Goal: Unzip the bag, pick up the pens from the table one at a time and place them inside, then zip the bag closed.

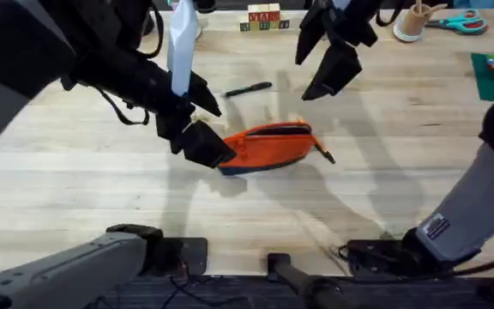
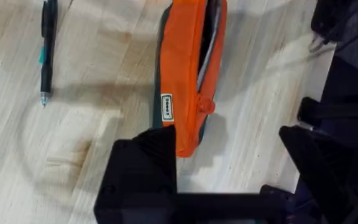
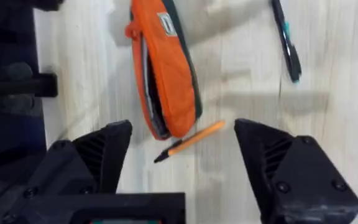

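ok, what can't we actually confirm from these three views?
- Bag contents: the zip is open, but in the left and right wrist views the gap shows only dark lining.
- Bag's left end, overhead: covered by the left gripper.
- Orange pen: in the overhead view the bag's end partly hides it.
- Black pen: cut off by the edge in both wrist views.
- Label on the bag: too small to read.

Pale plank table, orange bag, black pen, orange pen beside bag
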`<move>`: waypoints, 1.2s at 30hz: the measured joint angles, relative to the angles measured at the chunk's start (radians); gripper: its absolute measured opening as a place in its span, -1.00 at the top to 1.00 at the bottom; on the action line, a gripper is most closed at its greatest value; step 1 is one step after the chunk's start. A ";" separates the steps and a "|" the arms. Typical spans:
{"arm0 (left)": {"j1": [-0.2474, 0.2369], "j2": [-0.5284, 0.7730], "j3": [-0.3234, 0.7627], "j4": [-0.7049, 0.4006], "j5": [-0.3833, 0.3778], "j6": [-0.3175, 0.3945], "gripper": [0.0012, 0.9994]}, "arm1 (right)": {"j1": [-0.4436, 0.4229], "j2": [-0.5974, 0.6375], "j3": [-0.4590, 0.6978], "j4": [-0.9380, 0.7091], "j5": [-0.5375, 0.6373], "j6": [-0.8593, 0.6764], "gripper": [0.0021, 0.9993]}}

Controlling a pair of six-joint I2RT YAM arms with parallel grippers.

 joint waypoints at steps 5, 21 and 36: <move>0.000 0.000 0.000 0.000 0.000 0.000 -0.99 | 0.011 0.000 0.002 0.000 0.049 0.069 -1.00; 0.000 0.000 0.000 -0.001 0.000 0.000 -0.99 | 0.012 0.000 0.002 0.001 0.071 0.096 -0.83; 0.000 0.000 0.000 0.000 0.000 0.000 -0.99 | 0.016 0.000 0.002 0.006 0.083 0.109 0.94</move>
